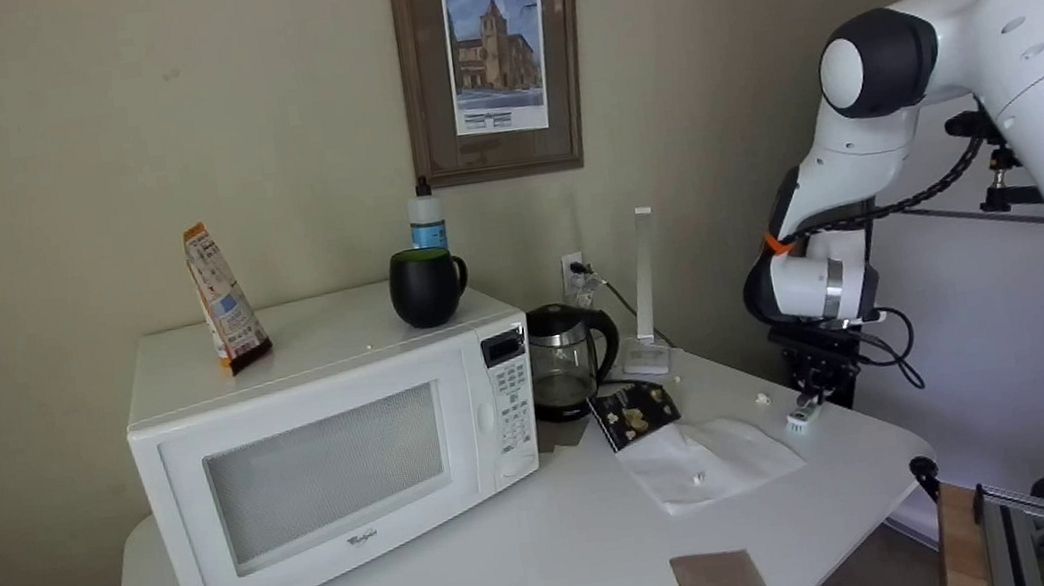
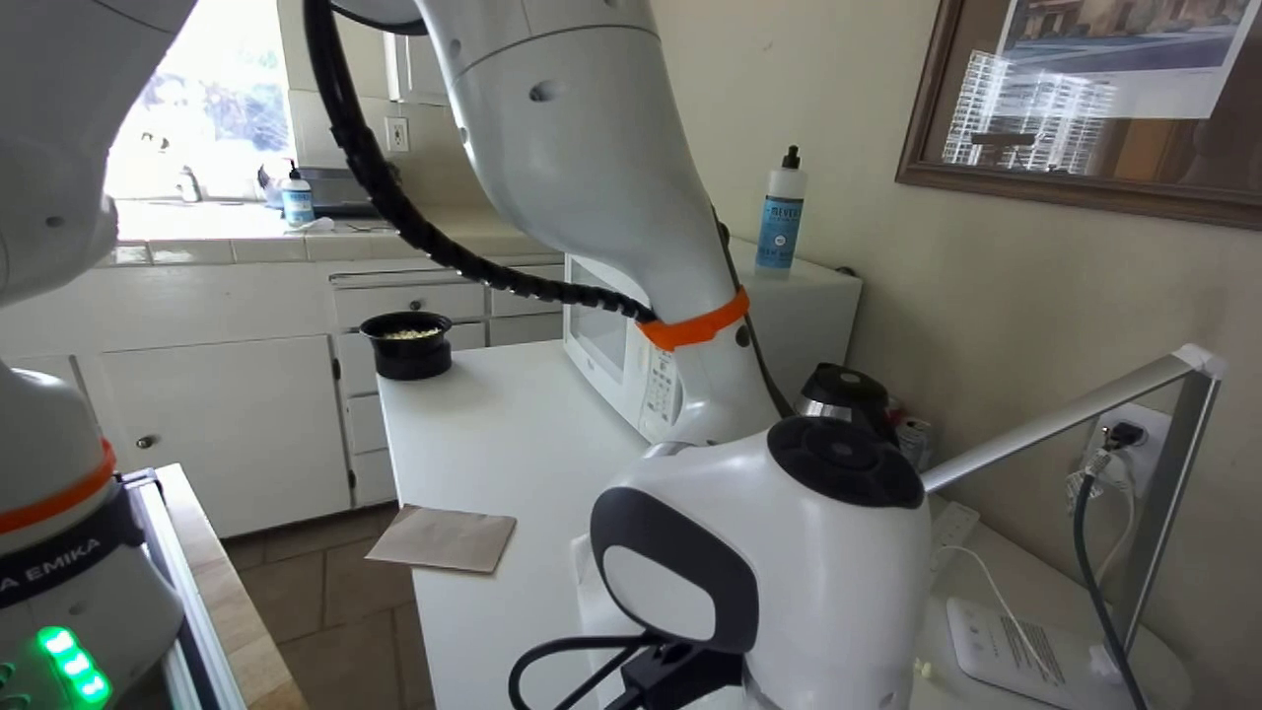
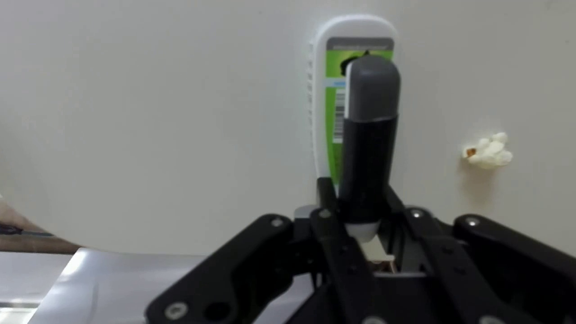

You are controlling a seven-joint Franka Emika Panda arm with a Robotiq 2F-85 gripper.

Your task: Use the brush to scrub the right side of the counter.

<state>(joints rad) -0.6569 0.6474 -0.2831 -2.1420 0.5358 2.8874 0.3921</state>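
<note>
The brush has a white bristled base, a green label and a dark grey and black handle in the wrist view. My gripper is shut on its handle, one finger on each side. In an exterior view the pale brush is small below my gripper and appears to rest bristles down on the counter, near its end by the robot. The white counter also shows in the wrist view and in an exterior view, where the arm hides the brush.
A popcorn piece lies beside the brush. White paper, a black packet, the kettle and a lamp stand or lie nearby. The microwave is farther along. Brown paper overhangs the edge.
</note>
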